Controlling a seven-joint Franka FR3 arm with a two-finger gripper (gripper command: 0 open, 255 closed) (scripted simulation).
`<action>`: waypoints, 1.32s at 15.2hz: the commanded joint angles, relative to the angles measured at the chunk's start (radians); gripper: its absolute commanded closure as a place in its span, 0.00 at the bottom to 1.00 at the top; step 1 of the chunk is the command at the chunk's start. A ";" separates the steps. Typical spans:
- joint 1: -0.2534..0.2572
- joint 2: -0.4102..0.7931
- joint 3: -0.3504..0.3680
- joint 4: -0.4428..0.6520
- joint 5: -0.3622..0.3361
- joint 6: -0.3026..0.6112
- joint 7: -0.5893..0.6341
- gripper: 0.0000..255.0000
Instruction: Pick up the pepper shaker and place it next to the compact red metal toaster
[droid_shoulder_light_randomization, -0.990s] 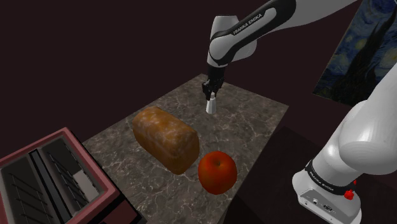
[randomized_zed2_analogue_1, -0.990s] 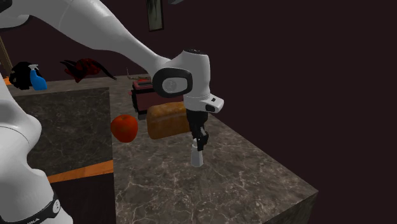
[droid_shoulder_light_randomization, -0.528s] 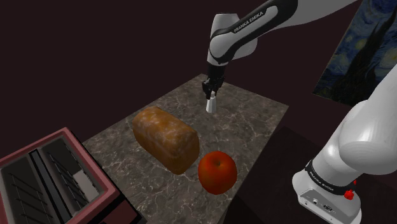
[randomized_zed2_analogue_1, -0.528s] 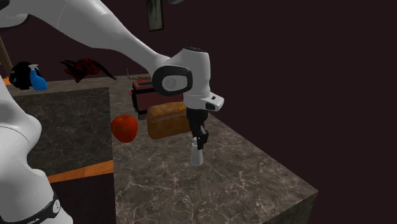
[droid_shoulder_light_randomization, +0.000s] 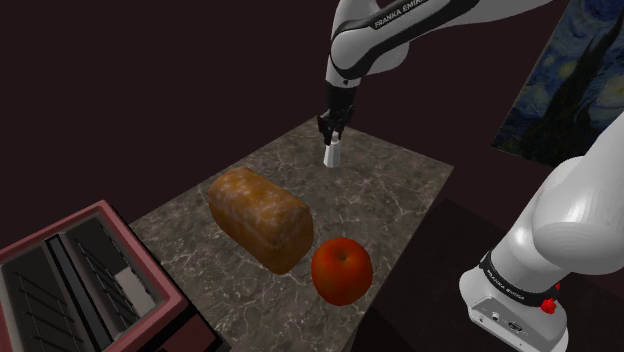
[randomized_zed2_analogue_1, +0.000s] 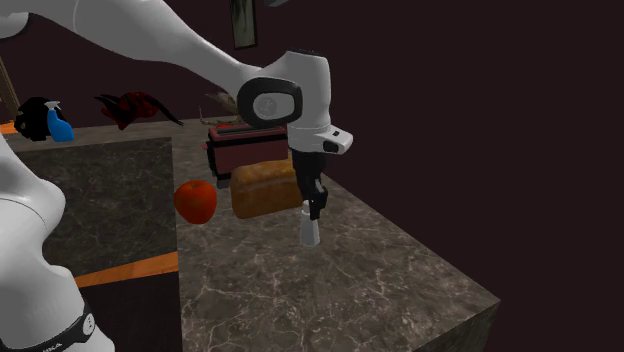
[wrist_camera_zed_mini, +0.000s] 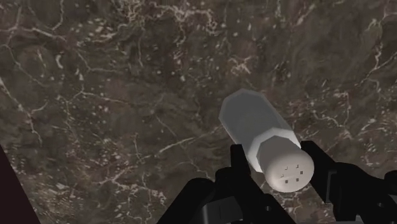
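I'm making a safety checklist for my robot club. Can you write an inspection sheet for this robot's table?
Surface: dark veined marble counter.
Job's things: pale grey pepper shaker held in the tool; red toaster at the counter's other end.
Clutter: bread loaf between shaker and toaster, red apple beside the loaf.
Tool: shut on the shaker's top.
Cables: nothing seen.
Surroundings: painting on the wall; blue spray bottle on another counter.

Dim light is falling on a dark veined marble counter (droid_shoulder_light_randomization: 400, 200), with deep maroon walls (droid_shoulder_light_randomization: 150, 80) closing in behind. A swirling blue night-sky painting (droid_shoulder_light_randomization: 570, 80) is hanging at two o'clock in the shoulder view. In the second exterior view, a framed picture (randomized_zed2_analogue_1: 241, 22) is hanging at twelve o'clock and a second dark counter (randomized_zed2_analogue_1: 100, 190) is standing at nine o'clock.
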 joint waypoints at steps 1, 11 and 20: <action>-0.001 -0.011 -0.001 0.015 -0.002 -0.027 0.001 1.00; -0.003 -0.056 -0.002 0.104 -0.011 -0.160 0.015 1.00; -0.004 -0.078 -0.003 0.203 -0.017 -0.280 0.026 1.00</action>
